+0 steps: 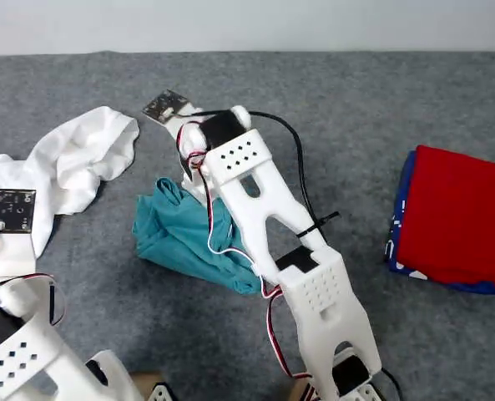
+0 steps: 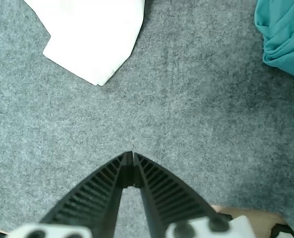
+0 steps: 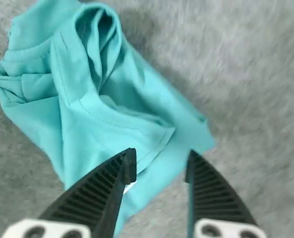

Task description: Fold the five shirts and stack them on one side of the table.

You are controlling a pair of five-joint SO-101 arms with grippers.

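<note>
Teal shirt point(image 3: 102, 114) at table middle: soft, light, limp; grip at hem point(image 3: 159, 141). Right gripper point(image 3: 160, 158) half open above it, empty. Left gripper point(image 2: 132, 157) closed, empty.

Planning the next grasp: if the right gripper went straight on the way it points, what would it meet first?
Probably the teal shirt, crumpled directly ahead of the open right gripper.
</note>
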